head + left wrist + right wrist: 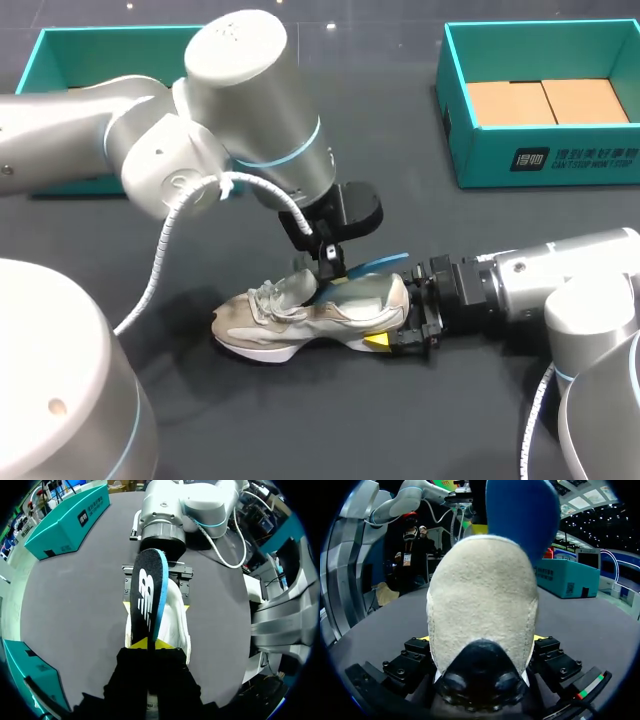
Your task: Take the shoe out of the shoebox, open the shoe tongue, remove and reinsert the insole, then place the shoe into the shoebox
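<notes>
Carefully now, with my left gripper (148, 643) pinching the insole (148, 592) that slants half out of the shoe (300, 318) on the table (350, 430), I should guide it straight along the shoe's length while my right gripper (405, 318) clamps the heel.

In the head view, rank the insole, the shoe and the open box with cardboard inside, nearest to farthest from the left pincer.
1. insole, gripped in the left pincer itself.
2. shoe, just beneath the pincer.
3. box, far off at the back right.
</notes>
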### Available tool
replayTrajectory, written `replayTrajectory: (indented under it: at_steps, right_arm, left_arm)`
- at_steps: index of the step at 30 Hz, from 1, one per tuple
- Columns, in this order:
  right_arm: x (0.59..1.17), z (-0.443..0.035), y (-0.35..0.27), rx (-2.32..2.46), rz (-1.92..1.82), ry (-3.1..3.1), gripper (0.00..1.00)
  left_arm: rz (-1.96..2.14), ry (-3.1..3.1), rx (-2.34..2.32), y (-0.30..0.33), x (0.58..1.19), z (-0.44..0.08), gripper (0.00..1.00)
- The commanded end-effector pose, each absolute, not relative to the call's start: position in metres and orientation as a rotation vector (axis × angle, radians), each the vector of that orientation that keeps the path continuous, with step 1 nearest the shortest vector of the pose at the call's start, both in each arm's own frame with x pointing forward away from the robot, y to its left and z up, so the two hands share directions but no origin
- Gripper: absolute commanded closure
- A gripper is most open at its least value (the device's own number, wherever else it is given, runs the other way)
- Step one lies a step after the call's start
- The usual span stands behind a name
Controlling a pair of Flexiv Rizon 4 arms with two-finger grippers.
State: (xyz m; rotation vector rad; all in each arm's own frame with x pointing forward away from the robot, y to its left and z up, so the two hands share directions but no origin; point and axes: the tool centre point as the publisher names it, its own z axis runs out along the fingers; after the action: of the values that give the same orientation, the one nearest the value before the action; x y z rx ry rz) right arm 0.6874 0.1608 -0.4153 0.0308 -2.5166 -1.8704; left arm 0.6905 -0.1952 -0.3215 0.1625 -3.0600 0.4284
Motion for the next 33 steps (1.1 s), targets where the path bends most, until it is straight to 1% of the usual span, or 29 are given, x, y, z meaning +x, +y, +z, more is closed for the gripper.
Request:
replayTrajectory:
  at_steps: [1, 2, 5, 7, 8, 9, 10, 11, 13, 14, 19, 23, 25, 26, 27, 28, 30, 33]
  right_arm:
    - [0.687, -0.416, 0.161, 0.032, -1.864, -2.520, 1.00]
    - [0.687, -0.416, 0.161, 0.032, -1.864, -2.520, 1.00]
    - [0.687, -0.416, 0.161, 0.032, -1.864, -2.520, 1.00]
    - [0.687, -0.416, 0.161, 0.032, -1.864, -2.520, 1.00]
    - [0.687, -0.416, 0.161, 0.032, -1.864, -2.520, 1.00]
    - [0.687, -0.416, 0.161, 0.032, -1.864, -2.520, 1.00]
    - [0.687, -0.416, 0.161, 0.032, -1.864, -2.520, 1.00]
    - [0.687, -0.416, 0.161, 0.032, -1.864, -2.520, 1.00]
    - [0.687, -0.416, 0.161, 0.032, -1.864, -2.520, 1.00]
    - [0.687, -0.416, 0.161, 0.032, -1.864, -2.520, 1.00]
    - [0.687, -0.416, 0.161, 0.032, -1.864, -2.520, 1.00]
    - [0.687, -0.416, 0.161, 0.032, -1.864, -2.520, 1.00]
    - [0.687, -0.416, 0.161, 0.032, -1.864, -2.520, 1.00]
    - [0.687, -0.416, 0.161, 0.032, -1.864, -2.520, 1.00]
    - [0.687, -0.416, 0.161, 0.032, -1.864, -2.520, 1.00]
    - [0.687, -0.416, 0.161, 0.032, -1.864, -2.520, 1.00]
    - [0.687, -0.416, 0.161, 0.032, -1.864, -2.520, 1.00]
    - [0.687, -0.416, 0.161, 0.032, -1.864, -2.520, 1.00]
  left_arm:
    - [0.387, -3.075, 0.171, -0.209, 0.691, -0.323, 1.00]
    - [0.388, -3.075, 0.170, -0.210, 0.691, -0.322, 1.00]
    - [0.399, -3.081, 0.170, -0.209, 0.690, -0.321, 0.68]
    - [0.405, -3.088, 0.177, -0.208, 0.690, -0.319, 0.54]
    - [0.408, -3.093, 0.185, -0.207, 0.690, -0.318, 0.50]
    - [0.411, -3.096, 0.189, -0.206, 0.689, -0.318, 0.38]
    - [0.419, -3.107, 0.205, -0.205, 0.689, -0.317, 0.29]
    - [0.426, -3.117, 0.215, -0.203, 0.687, -0.315, 0.26]
    - [0.448, -3.139, 0.238, -0.200, 0.683, -0.312, 0.25]
    - [0.463, -3.148, 0.246, -0.199, 0.681, -0.310, 0.22]
    - [0.513, -3.207, 0.298, -0.197, 0.671, -0.305, 0.26]
    - [0.545, -3.237, 0.322, -0.197, 0.667, -0.302, 0.27]
    - [0.553, -3.242, 0.329, -0.198, 0.667, -0.302, 0.31]
    - [0.564, -3.249, 0.345, -0.199, 0.668, -0.301, 0.37]
    - [0.566, -3.250, 0.347, -0.199, 0.668, -0.301, 0.38]
    - [0.581, -3.259, 0.365, -0.200, 0.669, -0.301, 0.42]
    - [0.591, -3.275, 0.380, -0.201, 0.669, -0.302, 0.46]
    - [0.606, -3.299, 0.399, -0.202, 0.669, -0.304, 0.48]
